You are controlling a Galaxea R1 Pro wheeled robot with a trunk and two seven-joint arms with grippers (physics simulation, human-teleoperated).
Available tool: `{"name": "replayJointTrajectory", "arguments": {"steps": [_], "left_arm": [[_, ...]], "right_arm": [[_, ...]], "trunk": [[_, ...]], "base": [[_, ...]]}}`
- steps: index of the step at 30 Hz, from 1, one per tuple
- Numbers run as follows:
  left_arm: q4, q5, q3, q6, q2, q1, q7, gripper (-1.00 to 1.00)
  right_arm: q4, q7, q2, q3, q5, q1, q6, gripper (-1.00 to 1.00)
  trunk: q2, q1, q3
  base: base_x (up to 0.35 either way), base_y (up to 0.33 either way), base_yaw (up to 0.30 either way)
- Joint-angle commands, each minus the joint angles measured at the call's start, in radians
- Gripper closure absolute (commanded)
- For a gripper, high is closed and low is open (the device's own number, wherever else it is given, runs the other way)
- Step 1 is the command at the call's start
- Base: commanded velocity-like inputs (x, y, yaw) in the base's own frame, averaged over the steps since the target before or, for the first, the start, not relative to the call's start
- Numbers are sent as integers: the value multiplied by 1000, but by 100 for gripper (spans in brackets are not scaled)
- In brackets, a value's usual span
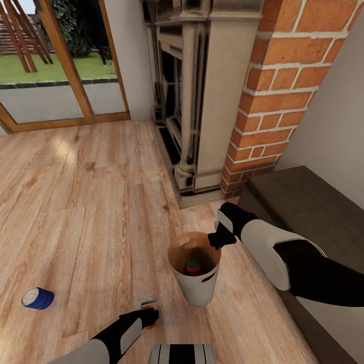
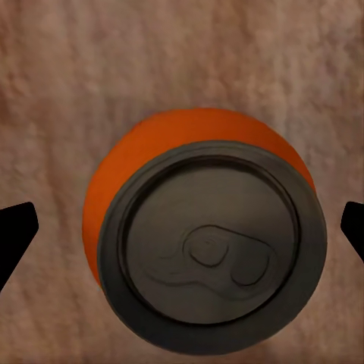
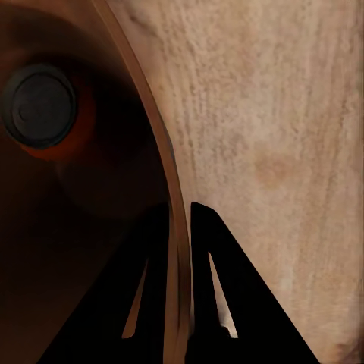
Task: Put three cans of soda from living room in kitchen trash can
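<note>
Cans counted: 3 small cylindrical soda cans, 2 orange and 1 dark blue. Orange can 1 [image 1: 192,265] stands inside the round tapered trash bin, pale grey outside and glossy brown inside [image 1: 198,292]; in the right wrist view its dark top [image 3: 38,106] sits at the bin's bottom. Orange can 2 [image 1: 148,317] stands upright on the light wood plank floor [image 1: 91,202] directly under the left gripper [image 1: 146,309]; in the left wrist view its grey lid with pull tab [image 2: 212,246] faces the camera. Dark blue can [image 1: 38,298] stands upright on the floor, well apart to the left of the bin. 1 bin, upright on the floor between the 2 arms. Left arm reaches forward and down, its black fingertips [image 2: 17,231] spread wide on either side of the orange can, not touching it. Right arm comes in from the right, bent at the wrist, right gripper [image 1: 220,237] at the bin's rim [image 3: 163,174]; its 2 fingers are pinched on the rim wall, 1 inside and 1 outside. Red brick fireplace with pale stone surround [image 1: 212,91] stands behind, wood-framed glass doors [image 1: 60,65] to the far left, dark wood bench [image 1: 313,207] at right.
</note>
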Motion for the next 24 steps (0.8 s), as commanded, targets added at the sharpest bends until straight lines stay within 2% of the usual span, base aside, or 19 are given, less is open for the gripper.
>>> {"name": "replayJointTrajectory", "arguments": {"steps": [1, 14, 24], "left_arm": [[0, 0, 0, 0, 0, 0, 0, 100], [0, -1, 1, 0, 0, 0, -1, 100], [-1, 0, 1, -2, 3, 0, -2, 100]], "right_arm": [[0, 5, 0, -19, -25, 0, 0, 100], [1, 5, 1, -19, -25, 0, 0, 100], [1, 5, 1, -19, -25, 1, 0, 100]], "trunk": [[0, 0, 0], [0, 0, 0], [2, -5, 39]], "base": [[0, 0, 0], [0, 0, 0], [0, 0, 0]]}}
